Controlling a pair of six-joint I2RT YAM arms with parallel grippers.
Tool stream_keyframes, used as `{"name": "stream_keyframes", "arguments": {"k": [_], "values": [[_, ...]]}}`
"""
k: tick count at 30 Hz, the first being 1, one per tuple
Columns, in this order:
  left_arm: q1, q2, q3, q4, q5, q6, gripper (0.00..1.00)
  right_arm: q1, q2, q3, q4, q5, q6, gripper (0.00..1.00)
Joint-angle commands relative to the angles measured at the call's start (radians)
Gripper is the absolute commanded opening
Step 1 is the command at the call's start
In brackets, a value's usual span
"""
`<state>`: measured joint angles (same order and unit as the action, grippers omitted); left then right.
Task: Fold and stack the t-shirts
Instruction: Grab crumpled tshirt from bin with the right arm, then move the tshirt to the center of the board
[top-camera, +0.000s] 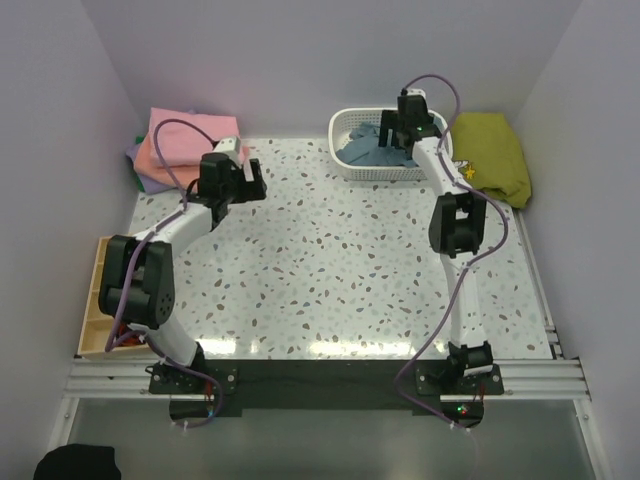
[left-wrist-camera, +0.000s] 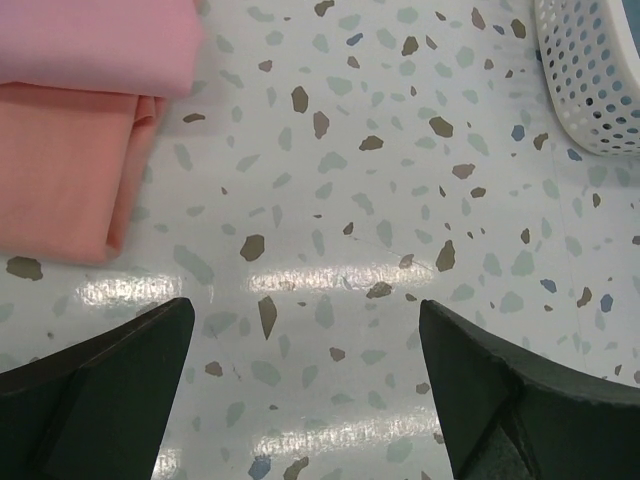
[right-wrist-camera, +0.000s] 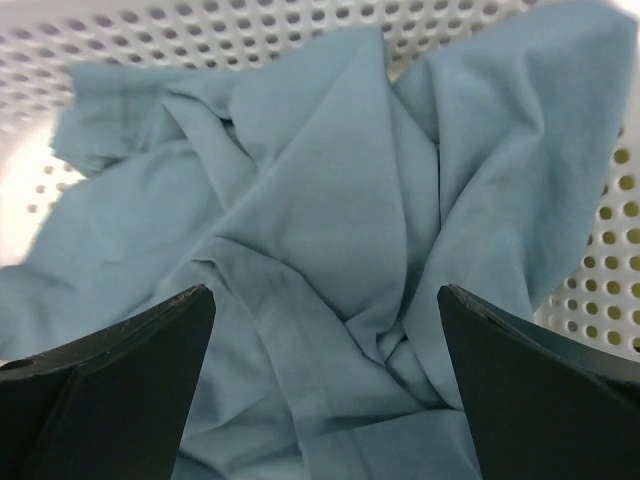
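A crumpled blue-grey t-shirt (right-wrist-camera: 320, 230) fills the white perforated basket (top-camera: 352, 160) at the back of the table. My right gripper (right-wrist-camera: 325, 295) hangs open just above that cloth, fingers wide, nothing between them. In the top view the right gripper (top-camera: 392, 138) is over the basket. Folded t-shirts lie stacked at the back left: pink (top-camera: 185, 140) on top, salmon-orange (left-wrist-camera: 60, 170) under it, a lavender edge (top-camera: 132, 155) below. My left gripper (left-wrist-camera: 305, 315) is open over bare tabletop, right of that stack (left-wrist-camera: 95, 45), and holds nothing. From above, the left gripper (top-camera: 250, 180) sits beside the pile.
An olive-green cloth (top-camera: 490, 155) lies at the back right beside the basket. A wooden tray (top-camera: 92, 300) stands at the left table edge. The speckled tabletop (top-camera: 340, 270) spans the middle. The basket's wall (left-wrist-camera: 590, 70) shows at the left wrist view's upper right.
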<state>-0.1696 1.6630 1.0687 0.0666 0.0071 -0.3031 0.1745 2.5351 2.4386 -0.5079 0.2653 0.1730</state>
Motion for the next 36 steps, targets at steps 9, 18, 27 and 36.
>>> {"name": "stream_keyframes", "arguments": {"k": [9, 18, 27, 36], "values": [[0.005, -0.016, -0.029, 0.130, 0.152, -0.031, 1.00, -0.038, 0.079, 0.059, 0.020, 0.029, -0.009, 0.45], [0.005, -0.072, -0.073, 0.185, 0.201, -0.050, 1.00, -0.036, -0.173, -0.069, 0.192, -0.043, 0.008, 0.00], [0.004, -0.161, -0.110, 0.194, 0.257, -0.074, 0.98, 0.034, -0.546, -0.152, 0.166, -0.104, 0.022, 0.00], [-0.007, -0.360, -0.265, 0.208, 0.249, -0.125, 0.93, 0.212, -1.105, -0.632, 0.230, -0.225, 0.029, 0.00]]}}
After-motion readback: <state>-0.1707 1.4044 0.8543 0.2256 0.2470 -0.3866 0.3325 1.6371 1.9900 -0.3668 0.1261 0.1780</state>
